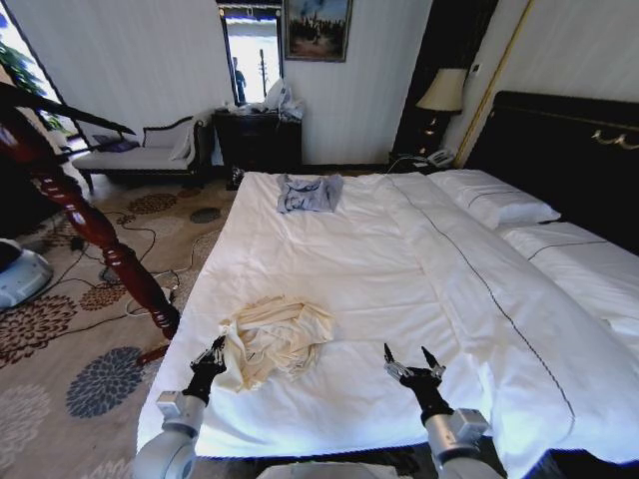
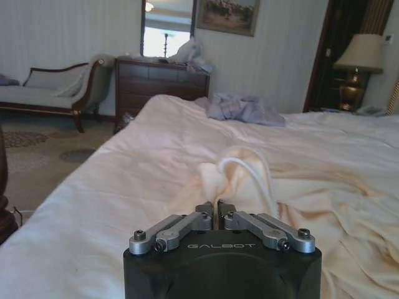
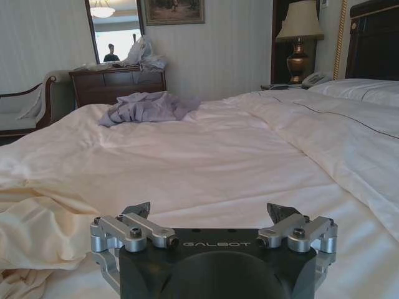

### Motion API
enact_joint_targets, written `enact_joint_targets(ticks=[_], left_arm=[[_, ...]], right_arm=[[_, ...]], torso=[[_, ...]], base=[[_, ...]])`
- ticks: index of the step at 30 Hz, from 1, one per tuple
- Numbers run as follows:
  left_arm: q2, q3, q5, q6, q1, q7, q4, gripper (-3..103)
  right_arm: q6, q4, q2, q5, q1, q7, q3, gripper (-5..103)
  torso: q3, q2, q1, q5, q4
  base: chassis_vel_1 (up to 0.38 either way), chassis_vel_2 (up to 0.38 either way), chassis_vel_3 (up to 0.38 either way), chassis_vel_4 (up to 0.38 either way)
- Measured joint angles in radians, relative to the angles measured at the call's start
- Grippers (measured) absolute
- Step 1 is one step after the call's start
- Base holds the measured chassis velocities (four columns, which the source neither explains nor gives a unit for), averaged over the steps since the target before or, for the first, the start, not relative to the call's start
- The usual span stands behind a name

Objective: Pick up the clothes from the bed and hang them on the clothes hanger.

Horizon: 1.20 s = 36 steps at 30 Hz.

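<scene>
The left gripper (image 2: 217, 215) sits at the near-left edge of the cream garment, and in the left wrist view its two fingertips (image 2: 206, 210) are pressed together with no gap, right against a fold of the fabric. It looks pinched down on the clothes (image 1: 275, 339), though how much cloth is really caught in there is hard to say. Grabbing at the edge makes sense, since that's the easiest bit of a crumpled heap to get hold of.

The right gripper (image 1: 412, 361) is parked well to the side, low over bare duvet, jaws spread wide with nothing between them. Probably just waiting its turn so it doesn't tangle with the pile.

The clothes lie bunched in a wrinkly lump near the foot of the bed (image 1: 399, 259), on the robot's left half. Further up toward the bed's far side there's a small grey-blue garment (image 1: 309, 193), well apart from it.

A dark clothes hanger (image 1: 70, 112) shows at the upper left edge of the head view, up by the reddish-brown wooden post (image 1: 95, 228) that stands just off the bed's left side. So the lift hasn't really gotten going; the garment is flat on the duvet.
</scene>
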Motion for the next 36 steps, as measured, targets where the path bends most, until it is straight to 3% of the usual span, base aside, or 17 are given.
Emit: enact_joint_targets(ticks=[4, 5, 7, 8, 10, 13, 17, 20, 22, 24, 28, 36], left_arm=[[0.003, 0.002, 0.015, 0.012, 0.025, -0.008, -0.006, 15], [0.008, -0.006, 0.026, 0.018, 0.065, -0.012, -0.016, 26], [0.012, -0.011, 0.029, 0.018, 0.086, -0.012, -0.022, 26], [0.018, -0.021, 0.037, 0.015, 0.118, -0.008, -0.036, 36], [0.021, -0.032, 0.04, 0.009, 0.142, -0.003, -0.055, 36], [0.024, -0.059, 0.024, 0.002, 0.172, 0.0, -0.115, 53], [0.029, -0.067, -0.052, 0.041, 0.152, -0.032, -0.213, 64], [0.038, -0.029, -0.205, 0.158, 0.065, -0.133, -0.29, 80], [0.039, -0.021, -0.236, 0.18, 0.046, -0.15, -0.297, 80], [0.048, 0.015, -0.36, 0.254, -0.035, -0.223, -0.306, 95], [0.069, 0.048, -0.448, 0.286, -0.106, -0.27, -0.279, 100], [0.092, 0.073, -0.537, 0.304, -0.225, -0.319, -0.202, 96]], right_arm=[[0.0, 0.0, -0.002, -0.002, 0.0, 0.001, 0.001, 100], [0.0, 0.0, -0.004, -0.004, 0.0, 0.001, 0.003, 100], [0.0, -0.001, -0.005, -0.004, 0.0, 0.001, 0.004, 100], [0.0, -0.003, -0.007, -0.004, 0.002, 0.001, 0.005, 100], [0.0, -0.005, -0.009, -0.004, 0.004, 0.001, 0.005, 100], [-0.001, -0.01, -0.01, -0.004, 0.008, 0.001, 0.004, 100], [-0.001, -0.014, -0.009, -0.007, 0.008, 0.001, 0.0, 100], [-0.001, -0.014, -0.008, -0.012, 0.003, 0.001, -0.004, 100], [-0.001, -0.014, -0.008, -0.013, 0.002, 0.001, -0.005, 100], [-0.002, -0.014, -0.006, -0.018, -0.001, 0.001, -0.006, 100], [-0.004, -0.012, -0.005, -0.018, -0.003, 0.001, -0.004, 100], [-0.008, -0.012, 0.001, -0.017, -0.004, 0.002, 0.007, 100]], torso=[[0.0, 0.0, 0.0, 0.0001, 0.0], [0.0, 0.0, 0.0, 0.0, 0.0], [0.0, 0.0, 0.0, 0.0001, 0.0001], [0.0, 0.0, 0.0, 0.0001, 0.0003], [0.0, 0.0, 0.0, 0.0, 0.0003], [0.0, 0.0, 0.0, 0.0002, 0.0003], [0.0, 0.0, 0.0, 0.0003, 0.0], [0.0, 0.0, 0.0, 0.0001, -0.0002], [0.0, 0.0, 0.0, 0.0001, -0.0001], [0.0, 0.0, 0.0, 0.0, -0.0001], [0.0, 0.0, 0.0, -0.0001, 0.0], [0.0, 0.0, 0.0, 0.0001, 0.0]], base=[[0.0, 0.0, 0.0, 0.0], [0.0, 0.0, 0.0, 0.0], [0.0, 0.0, 0.0, 0.0], [0.0, 0.0, 0.0, 0.0], [0.0, 0.0, 0.0, 0.0], [0.0, 0.0, 0.0, 0.0], [0.0, 0.0, 0.0, 0.0], [0.0, 0.0, 0.0, 0.0], [0.0, 0.0, 0.0, 0.0], [0.0, 0.0, 0.0, 0.0], [0.0, 0.0, 0.0, 0.0], [0.0, 0.0, 0.0, 0.0]])
